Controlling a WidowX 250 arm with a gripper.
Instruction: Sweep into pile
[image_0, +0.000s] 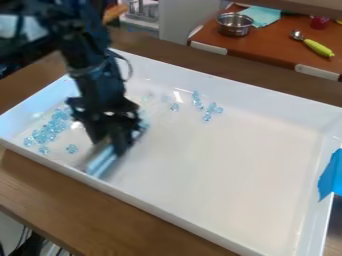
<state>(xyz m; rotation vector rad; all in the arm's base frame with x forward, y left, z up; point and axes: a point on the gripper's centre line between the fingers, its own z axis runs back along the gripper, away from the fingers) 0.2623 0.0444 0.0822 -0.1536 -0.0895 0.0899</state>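
Rate the sweep as partly complete — note the loose cluster of beads (45, 134) at the left end of the tray (234, 170), the bar (101, 161) clamped in the end effector (109, 145) beside it — and count the stray beads (207, 118) near its far side as remaining.

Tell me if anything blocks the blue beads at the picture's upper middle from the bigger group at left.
Yes: the gripper and the light-blue tool under it stand between the upper-middle beads and the bigger group. I see no other obstacle.
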